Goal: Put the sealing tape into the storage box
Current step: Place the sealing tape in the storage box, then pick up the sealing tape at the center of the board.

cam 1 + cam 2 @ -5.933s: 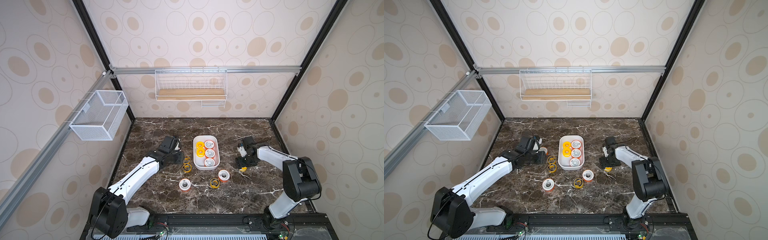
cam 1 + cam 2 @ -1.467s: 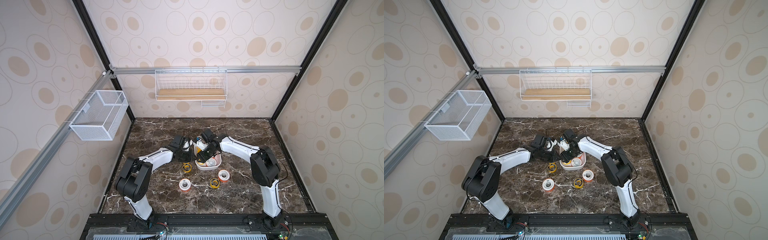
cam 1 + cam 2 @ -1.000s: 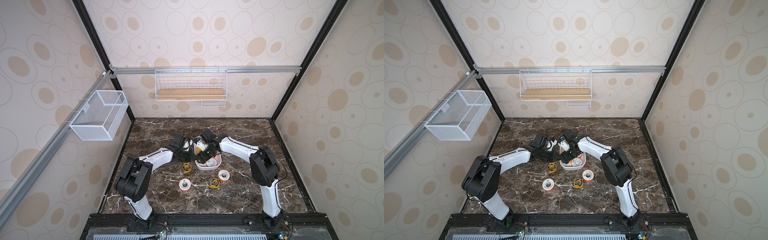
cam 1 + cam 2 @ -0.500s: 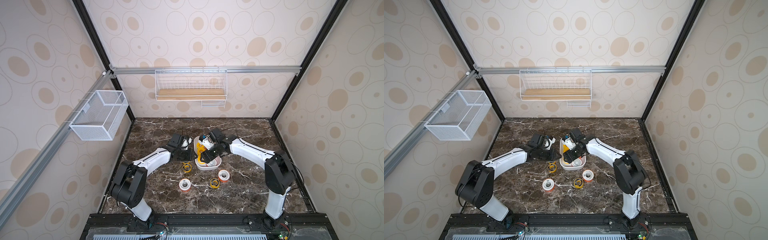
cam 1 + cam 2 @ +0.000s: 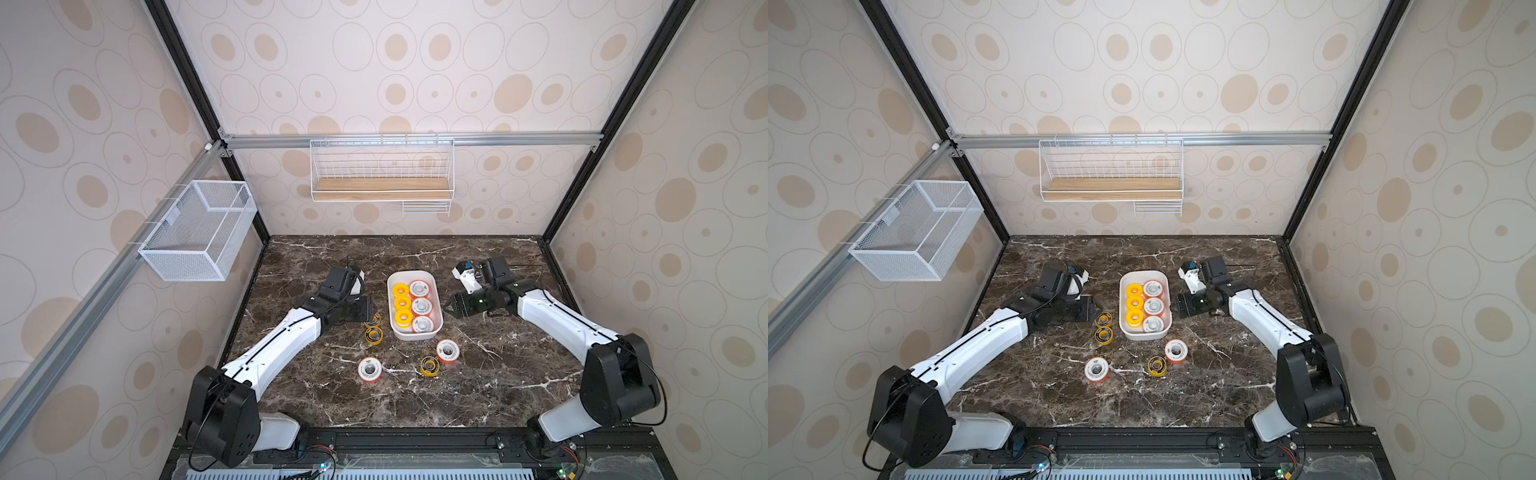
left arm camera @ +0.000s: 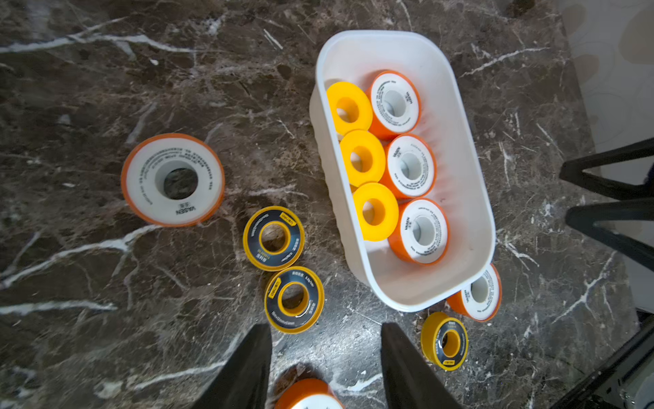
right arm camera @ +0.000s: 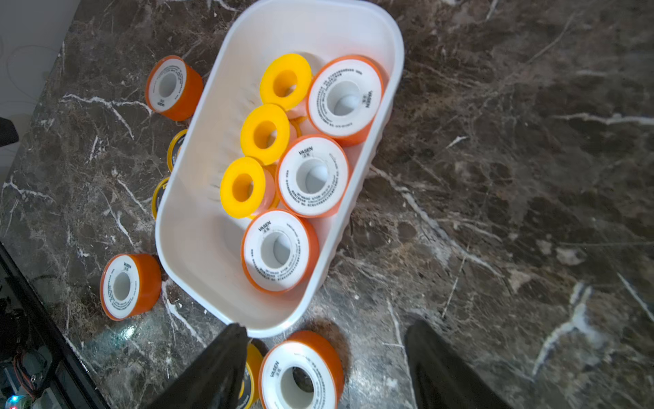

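Top views look down; close wrist views share storage box (image 6: pixel 458 177).

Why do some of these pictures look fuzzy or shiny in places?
Left wrist view: the left gripper, nearest the lens, is blurred while the box is sharp. Right wrist view: the right gripper is soft too, and light glares off the table. Both top views: sharp, but dimmer toward the corners.

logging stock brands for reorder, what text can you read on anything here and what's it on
"VASEN": on the white label faces of the orange spools, both in the storage box and on the marble table.
Fine print ringing those labels: too small to read.
Print on the dark faces of the yellow ringed spools: too blurred to read.
No other text shows.
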You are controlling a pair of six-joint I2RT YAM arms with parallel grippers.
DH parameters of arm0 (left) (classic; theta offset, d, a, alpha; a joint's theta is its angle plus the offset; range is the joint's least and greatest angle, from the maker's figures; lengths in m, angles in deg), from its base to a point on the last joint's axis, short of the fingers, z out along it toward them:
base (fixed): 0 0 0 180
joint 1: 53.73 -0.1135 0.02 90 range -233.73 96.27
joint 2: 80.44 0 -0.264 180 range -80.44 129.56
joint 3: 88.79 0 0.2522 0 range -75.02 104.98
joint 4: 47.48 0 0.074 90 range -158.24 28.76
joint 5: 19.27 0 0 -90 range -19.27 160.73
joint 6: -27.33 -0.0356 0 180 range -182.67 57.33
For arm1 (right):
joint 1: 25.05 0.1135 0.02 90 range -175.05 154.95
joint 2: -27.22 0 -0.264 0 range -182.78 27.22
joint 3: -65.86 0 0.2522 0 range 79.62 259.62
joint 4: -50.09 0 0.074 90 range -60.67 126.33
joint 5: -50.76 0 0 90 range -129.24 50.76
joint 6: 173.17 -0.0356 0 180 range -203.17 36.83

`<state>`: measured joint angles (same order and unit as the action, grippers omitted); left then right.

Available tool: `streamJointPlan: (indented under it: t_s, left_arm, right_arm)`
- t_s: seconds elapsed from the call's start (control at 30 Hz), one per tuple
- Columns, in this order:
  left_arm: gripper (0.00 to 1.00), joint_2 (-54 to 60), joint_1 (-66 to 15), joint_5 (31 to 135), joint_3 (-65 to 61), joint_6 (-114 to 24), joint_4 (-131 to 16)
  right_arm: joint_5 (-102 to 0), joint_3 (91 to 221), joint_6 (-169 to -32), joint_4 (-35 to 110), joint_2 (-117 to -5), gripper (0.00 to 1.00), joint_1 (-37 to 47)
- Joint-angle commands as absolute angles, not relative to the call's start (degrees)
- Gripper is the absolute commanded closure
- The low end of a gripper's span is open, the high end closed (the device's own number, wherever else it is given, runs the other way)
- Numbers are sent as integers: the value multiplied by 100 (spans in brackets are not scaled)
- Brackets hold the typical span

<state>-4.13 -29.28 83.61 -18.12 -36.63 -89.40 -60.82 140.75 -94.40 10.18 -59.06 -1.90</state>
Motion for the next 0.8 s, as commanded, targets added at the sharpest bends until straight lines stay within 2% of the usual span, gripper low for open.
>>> streamJointPlan:
  t_s: [0.0,0.17,0.5,0.77]
  left_arm:
    - [46,-648,-2936,7904,-1951,-3788,-9452]
    - [46,-989,-2930,7738,-2150,-3615,-9963]
    - [35,-2061,-2689,7716,-3318,-2847,-10131]
    - [27,-2263,-2366,7671,-3862,-2526,-9992]
  right_arm:
    - [-6383,13715,-9475,1200,-5554,24,-375]
    - [-6443,13299,-9468,1343,-5265,24,-479]
    - [-6503,12990,-9473,1597,-5161,24,-534]
    - [-6510,12981,-9482,1629,-5247,24,-545]
